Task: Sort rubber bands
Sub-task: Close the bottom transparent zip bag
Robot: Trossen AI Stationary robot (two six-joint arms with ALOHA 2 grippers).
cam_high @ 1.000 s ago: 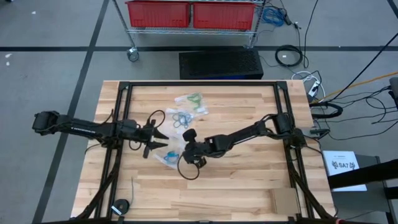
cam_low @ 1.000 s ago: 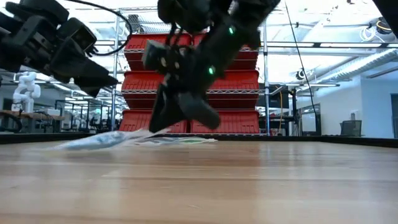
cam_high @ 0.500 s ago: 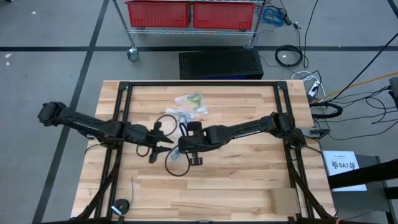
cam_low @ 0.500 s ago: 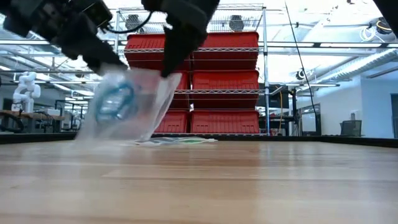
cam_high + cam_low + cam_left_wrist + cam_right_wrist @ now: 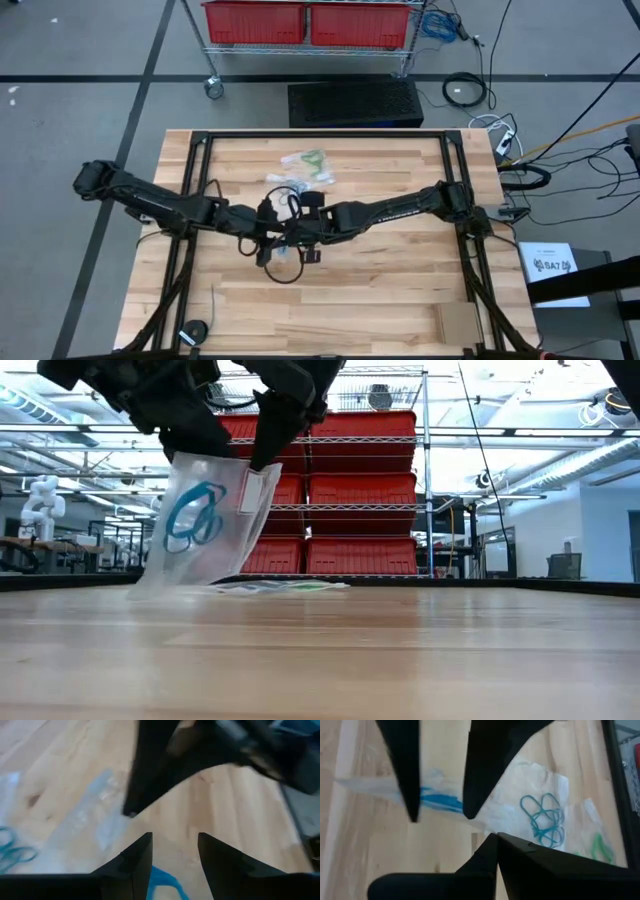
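- Table (image 5: 400, 290): I have both arms meeting at frame centre in the high view.
- Clear bag (image 5: 205, 515): it hangs upright at upper left of the low view, long axis vertical, mouth up, bottom edge near the table.
- Right gripper (image 5: 268, 452): pinched shut on the bag's top edge.
- Left gripper (image 5: 195, 442): fingers spread, at the same mouth, just beside the right.
- Bright blue rubber bands (image 5: 192, 518): inside the bag, directly below both grippers.
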